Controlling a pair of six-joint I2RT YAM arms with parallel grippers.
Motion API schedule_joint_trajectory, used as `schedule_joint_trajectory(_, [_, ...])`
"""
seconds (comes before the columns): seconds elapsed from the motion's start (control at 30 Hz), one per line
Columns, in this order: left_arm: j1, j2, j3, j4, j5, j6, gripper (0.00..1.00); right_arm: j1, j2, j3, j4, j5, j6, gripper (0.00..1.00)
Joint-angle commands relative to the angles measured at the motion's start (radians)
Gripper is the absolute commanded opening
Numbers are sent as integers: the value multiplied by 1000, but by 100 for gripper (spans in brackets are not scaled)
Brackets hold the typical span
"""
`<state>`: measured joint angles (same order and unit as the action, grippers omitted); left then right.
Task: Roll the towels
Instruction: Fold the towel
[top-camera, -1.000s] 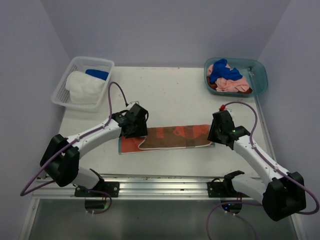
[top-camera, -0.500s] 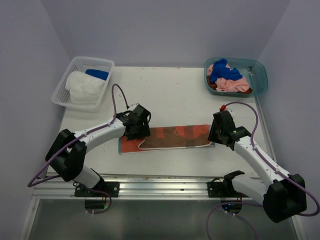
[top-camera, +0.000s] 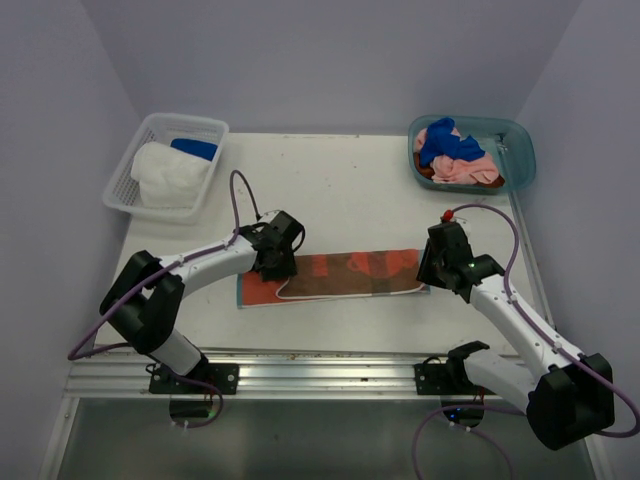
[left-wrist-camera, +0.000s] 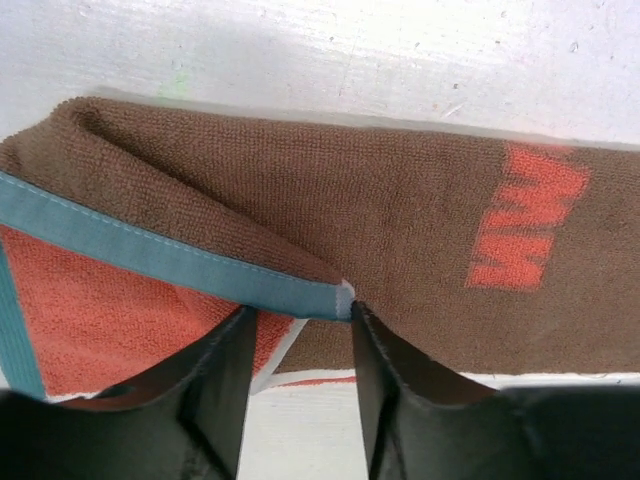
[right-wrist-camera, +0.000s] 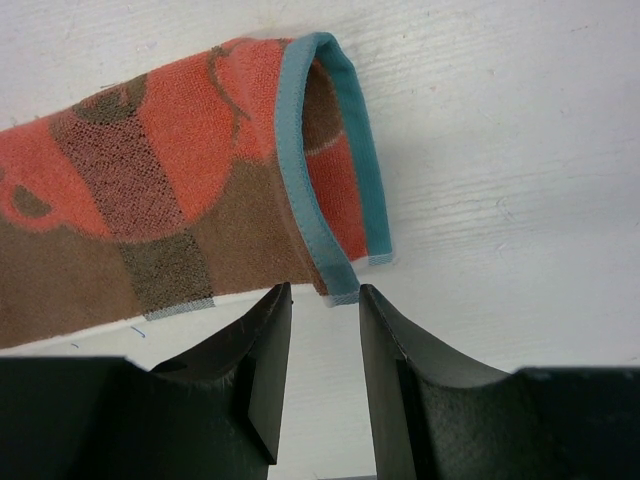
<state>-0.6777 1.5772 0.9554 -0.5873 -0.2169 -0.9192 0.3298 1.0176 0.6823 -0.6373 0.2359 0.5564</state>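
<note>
A brown and orange towel (top-camera: 345, 276) with a teal hem lies folded into a long strip on the white table. My left gripper (top-camera: 279, 264) is at its left end. In the left wrist view the gripper (left-wrist-camera: 300, 311) is open, with the teal-hemmed corner (left-wrist-camera: 340, 297) of the towel (left-wrist-camera: 420, 200) right at its fingertips and bare table showing between the fingers. My right gripper (top-camera: 432, 274) is at the right end. In the right wrist view it (right-wrist-camera: 324, 292) is open, and the towel (right-wrist-camera: 150, 210) has its hem corner (right-wrist-camera: 338, 288) at the fingertips.
A white mesh basket (top-camera: 150, 125) at the back left holds a white towel (top-camera: 168, 176) and a blue one (top-camera: 195, 148). A teal tub (top-camera: 522, 150) at the back right holds pink (top-camera: 466, 168) and blue (top-camera: 440, 140) towels. A metal rail (top-camera: 320, 372) runs along the near edge.
My left gripper has shifted slightly right and nearer along the towel's left end, and its elbow has swung. My right gripper has hardly moved. The towel lies as before.
</note>
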Motion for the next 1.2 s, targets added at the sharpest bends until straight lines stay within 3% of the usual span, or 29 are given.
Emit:
schedule_joint_trajectory(0.0, [-8,-9,14,38,-15,-15,43,-3,-14,13,-10,-7,-10,37])
schedule_joint_trajectory(0.27, [-8,-20,17,32,-22,-10,25,-3,-13,10,-7,-10,-10,37])
schedule_joint_trajectory(0.53, [-8,-68,19,12,-18,-3,0,-3,-13,11,-9,-9,-10,37])
schedule_joint_trajectory(0.8, [0,-204,11,-88,-121,-4,0,-3,-11,10,-7,-9,-12,37])
schedule_joint_trajectory(1.17, [50,-279,-98,-131,-136,-9,0,-3,-24,3,-5,-17,-10,36])
